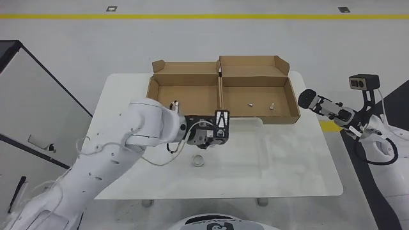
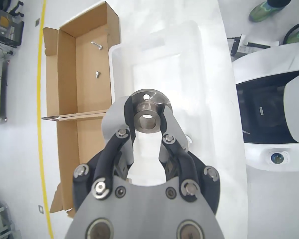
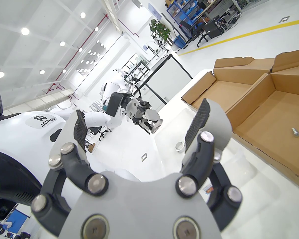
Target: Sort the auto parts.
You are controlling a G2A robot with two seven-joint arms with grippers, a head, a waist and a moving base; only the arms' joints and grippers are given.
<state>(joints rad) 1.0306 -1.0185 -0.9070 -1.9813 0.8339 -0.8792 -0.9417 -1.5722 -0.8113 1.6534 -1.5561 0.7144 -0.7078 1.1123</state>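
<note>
Clamped between the fingers of the left claw (image 2: 147,111), a flanged metal bushing (image 2: 145,122) hangs above a shallow white tray (image 2: 111,55) on the worktop (image 1: 128,118), close to the front wall of a two-compartment cardboard box (image 1: 255,82). One small bolt (image 1: 250,105) and another (image 1: 271,107) lie apart in the box's right compartment, and a small metal ring (image 1: 198,160) lies nearer the robot than the bushing. Off the box's right end, the right claw (image 1: 303,98) hovers with its fingers spread wide, holding nothing.
</note>
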